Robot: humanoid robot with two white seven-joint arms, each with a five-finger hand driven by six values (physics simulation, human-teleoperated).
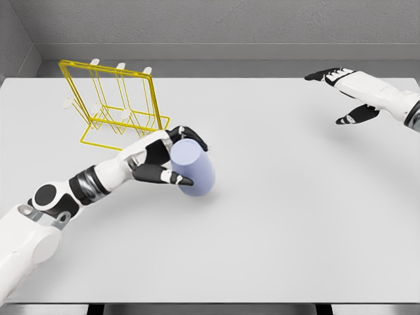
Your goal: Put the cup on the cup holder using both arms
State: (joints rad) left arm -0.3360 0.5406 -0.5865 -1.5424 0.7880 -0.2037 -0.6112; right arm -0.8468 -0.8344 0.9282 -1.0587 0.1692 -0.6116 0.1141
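**A:** Grey walls behind, and a wide white bench [275, 216] filling nearly everything else. What sits closest to us?

**B:** Nearest is the left arm, coming in from the lower left corner. Its hand [161, 161] is wrapped round the cup [194, 167]: thumb curled under the near side, the other fingers [191, 136] hooked over the top. So those fingers are closed on the cup, not spread.

**A:** And how does the cup lie?

**B:** Tilted. Its long axis leans from the palm down and to the right, one end pointing toward the hand, the other out over the bench. A shadow sits just under it; whether it touches the bench I cannot tell.

**A:** How does it look?

**B:** A plain pale lavender cylinder, smooth and matte, no markings. I can see no handle from this angle.

**A:** Where is the holder from those fingers?

**B:** Just beyond them and to the left. The holder [118, 105] is a yellow wire frame with white-tipped pegs, standing upright; its near base rail is close behind the knuckles. My guess is that the cup must be lifted and turned so its open end meets a peg.

**A:** And the other arm?

**B:** The right hand [351, 95] is well apart, far to the right and further back, fingers spread and holding nothing. The left is by far the nearer to both cup and holder.
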